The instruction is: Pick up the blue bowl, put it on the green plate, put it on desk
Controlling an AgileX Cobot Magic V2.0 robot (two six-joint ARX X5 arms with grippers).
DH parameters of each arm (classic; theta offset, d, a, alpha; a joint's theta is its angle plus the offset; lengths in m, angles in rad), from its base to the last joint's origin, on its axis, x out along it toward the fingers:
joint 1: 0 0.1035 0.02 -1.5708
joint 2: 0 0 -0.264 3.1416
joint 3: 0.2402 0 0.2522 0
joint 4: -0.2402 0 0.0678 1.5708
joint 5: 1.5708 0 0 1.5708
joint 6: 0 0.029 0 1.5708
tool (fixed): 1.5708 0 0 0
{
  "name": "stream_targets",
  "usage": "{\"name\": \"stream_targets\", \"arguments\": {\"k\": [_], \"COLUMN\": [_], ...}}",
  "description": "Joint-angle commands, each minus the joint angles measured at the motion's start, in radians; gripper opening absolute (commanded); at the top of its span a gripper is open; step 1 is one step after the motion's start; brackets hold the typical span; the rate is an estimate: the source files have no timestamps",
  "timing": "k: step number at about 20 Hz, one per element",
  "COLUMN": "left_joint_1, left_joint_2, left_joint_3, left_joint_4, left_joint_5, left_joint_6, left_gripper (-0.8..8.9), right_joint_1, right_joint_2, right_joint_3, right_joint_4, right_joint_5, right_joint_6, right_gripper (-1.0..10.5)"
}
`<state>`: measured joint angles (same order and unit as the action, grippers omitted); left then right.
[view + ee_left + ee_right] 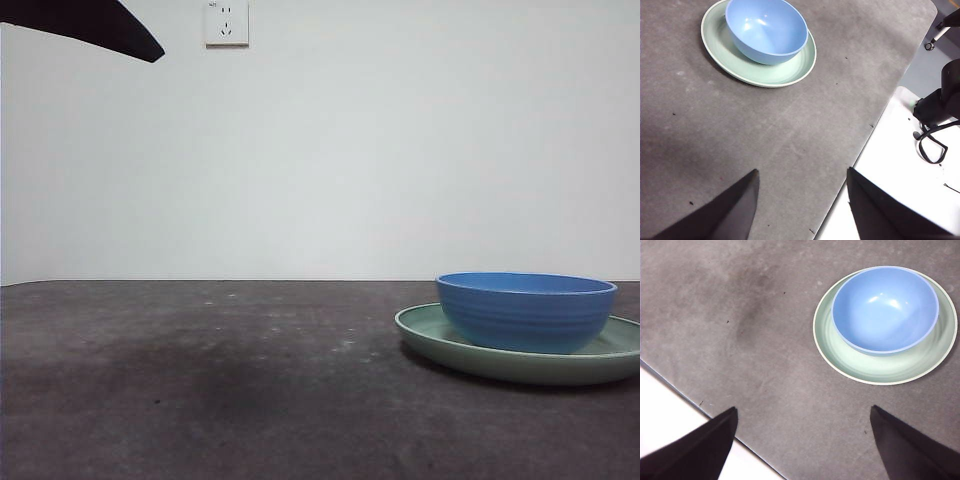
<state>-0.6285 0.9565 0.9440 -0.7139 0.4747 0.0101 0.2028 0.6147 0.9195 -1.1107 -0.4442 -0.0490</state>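
The blue bowl [526, 311] is seated upright inside the green plate [424, 330], set off-centre, with a wider band of plate left bare on one side. The plate lies flat on the counter [200, 380]. Neither is touched by any gripper. From this arrangement the stacking step is judged done, and the step in hand is taken to be the lifting of the bowl off the plate and its setting down on the counter.

Both grippers are held high and well apart from the bowl. The right gripper [802, 440] is seen with its jaws wide apart and empty; the left gripper [802, 205] likewise has its jaws spread and nothing between them.

For a clean lift, the bowl's rim should be approached from straight above and one jaw placed inside the wall, the other outside. The glossy plate is likely to slide if the bowl is dragged, so a vertical lift is advised before any sideways travel. The bare counter beside the plate offers room for the placement.
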Motion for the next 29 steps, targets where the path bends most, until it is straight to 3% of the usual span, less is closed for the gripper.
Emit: {"name": "stream_targets", "arguments": {"k": [1,3,8,12,18,26,29], "left_joint_1": [-0.007,-0.007,-0.007,-0.007,-0.007,-0.007,-0.007], "left_joint_2": [0.006,0.006,0.006,0.006,0.006,0.006,0.006], "left_joint_3": [0.008,0.008,0.008,0.008,0.008,0.008,0.008], "left_joint_4": [0.008,0.007,0.007,0.008,0.007,0.004,0.006], "left_joint_5": [0.005,0.005,0.005,0.005,0.005,0.005,0.005], "left_joint_6": [0.008,0.008,0.008,0.008,0.009,0.017,0.017], "left_gripper": [2.81,2.81,2.81,2.81,2.81,2.81,2.81], "right_joint_1": [0.004,0.004,0.003,0.000,-0.062,-0.364,-0.377], "right_joint_2": [0.003,0.004,0.005,0.019,0.154,0.545,0.663], "right_joint_3": [0.018,0.018,0.018,0.017,0.017,0.017,0.017], "right_joint_4": [0.009,0.011,0.016,0.076,0.159,0.352,0.412], "right_joint_5": [0.003,0.060,0.411,0.527,0.502,0.097,0.067], "right_joint_6": [0.018,0.057,0.186,0.211,0.201,0.134,0.119], "right_gripper": [4.2,4.2,4.2,4.2,4.0,3.8,3.2]}}
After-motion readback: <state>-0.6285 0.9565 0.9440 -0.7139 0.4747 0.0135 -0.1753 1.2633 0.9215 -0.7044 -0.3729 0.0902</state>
